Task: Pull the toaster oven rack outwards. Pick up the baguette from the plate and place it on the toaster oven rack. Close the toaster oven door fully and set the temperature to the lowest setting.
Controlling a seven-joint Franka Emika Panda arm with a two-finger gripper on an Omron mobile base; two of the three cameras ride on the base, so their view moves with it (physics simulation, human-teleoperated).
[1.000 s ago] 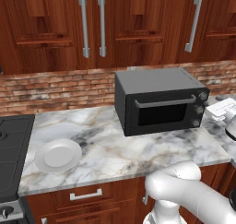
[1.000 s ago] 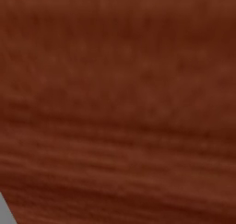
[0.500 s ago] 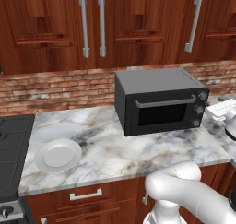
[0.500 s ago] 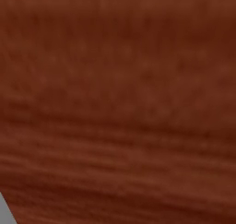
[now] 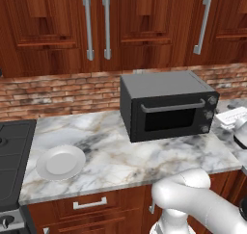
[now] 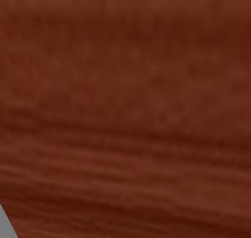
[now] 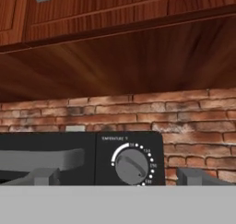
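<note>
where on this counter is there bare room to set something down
The widest bare patch of marble counter lies between the plate and the toaster oven, running to the front edge. A narrower strip lies behind the plate, along the brick wall. Right of the oven, my white gripper is held over the counter.

Matt dark grey metal casing on toaster oven (image 5: pixel 166 105), black glossy glass in toaster oven door (image 5: pixel 170 120), brushed silver bar handle (image 5: pixel 172 107). Polished grey-veined marble bench (image 5: pixel 144 156). Smooth glazed white plate (image 5: pixel 61 162). Rough red brick backsplash (image 5: pixel 58 91). Satin reddish wood cabinets (image 5: pixel 144 26), brushed metal pulls (image 5: pixel 87 27). Matt grey temperature knob (image 7: pixel 131 165).
</note>
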